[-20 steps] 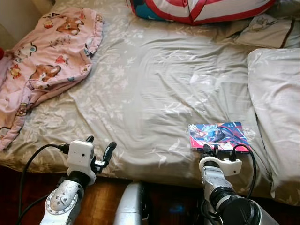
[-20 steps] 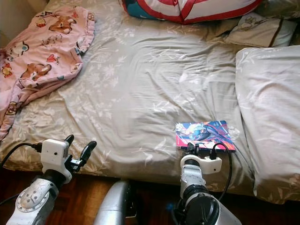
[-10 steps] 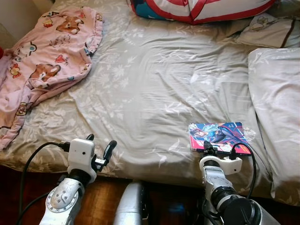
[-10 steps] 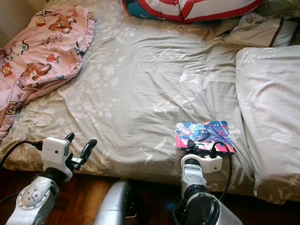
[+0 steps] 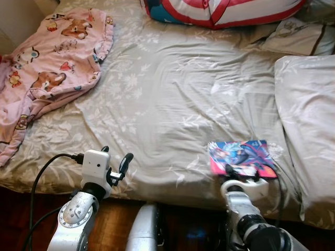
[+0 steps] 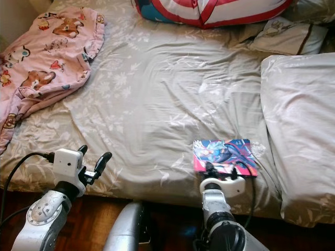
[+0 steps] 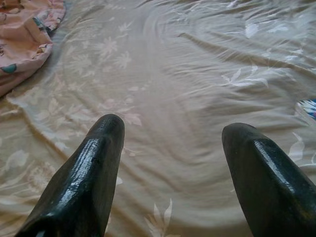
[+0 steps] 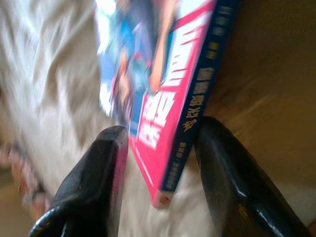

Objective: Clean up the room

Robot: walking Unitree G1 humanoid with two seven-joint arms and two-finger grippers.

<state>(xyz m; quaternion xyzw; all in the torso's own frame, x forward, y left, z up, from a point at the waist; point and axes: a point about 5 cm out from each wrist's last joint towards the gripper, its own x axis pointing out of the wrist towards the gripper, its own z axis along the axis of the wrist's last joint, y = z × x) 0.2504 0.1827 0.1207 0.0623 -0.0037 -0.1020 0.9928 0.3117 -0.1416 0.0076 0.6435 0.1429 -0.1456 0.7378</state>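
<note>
The right gripper (image 8: 160,148) is open at the near edge of a colourful book (image 5: 242,156), its blurred cover unreadable, lying on the grey bed sheet (image 5: 172,99), while the left gripper (image 7: 170,148) hovers open nearby.

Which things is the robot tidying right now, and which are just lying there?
In the job: comic book, with the right gripper open around its edge.

Just lying about: pink blanket, grey pillow, red and white cushion. Left gripper open, idle.
</note>
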